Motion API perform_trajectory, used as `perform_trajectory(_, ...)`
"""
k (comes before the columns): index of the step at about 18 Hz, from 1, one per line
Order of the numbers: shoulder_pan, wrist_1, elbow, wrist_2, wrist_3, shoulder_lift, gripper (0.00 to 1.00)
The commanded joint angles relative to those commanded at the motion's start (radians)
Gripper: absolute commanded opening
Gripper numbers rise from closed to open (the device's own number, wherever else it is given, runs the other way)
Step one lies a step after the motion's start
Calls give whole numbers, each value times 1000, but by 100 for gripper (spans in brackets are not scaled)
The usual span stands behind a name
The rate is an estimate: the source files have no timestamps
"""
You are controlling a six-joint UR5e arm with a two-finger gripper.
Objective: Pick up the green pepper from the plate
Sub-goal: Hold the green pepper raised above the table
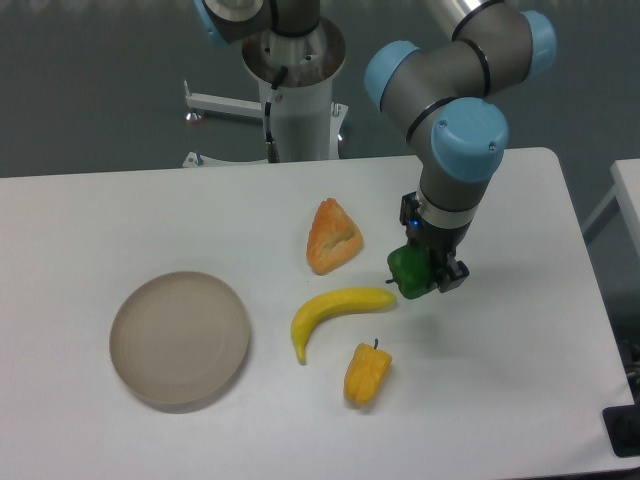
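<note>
One glossy green pepper (407, 271) sits pinched in the claw (424, 274).

Yellow banana (335, 310) on white table (150, 220), orange wedge (331, 238) above, yellow-orange pepper (366, 372) below

White table (150, 210): plate (180, 338), banana (335, 310), yellow pepper (366, 373), perhaps orange wedge (331, 238).

A white table (150, 210) with rounded corners fills most of the view. Behind it lies a dark grey-green floor (90, 90). The edge of a second white table (628, 190) shows at right. Light is even, shadows soft.
</note>
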Motion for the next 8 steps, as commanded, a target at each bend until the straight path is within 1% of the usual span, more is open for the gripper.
perform_trajectory(2,3,2,-14,0,22,5,4)
perform_trajectory(8,8,5,-15,0,22,9,4)
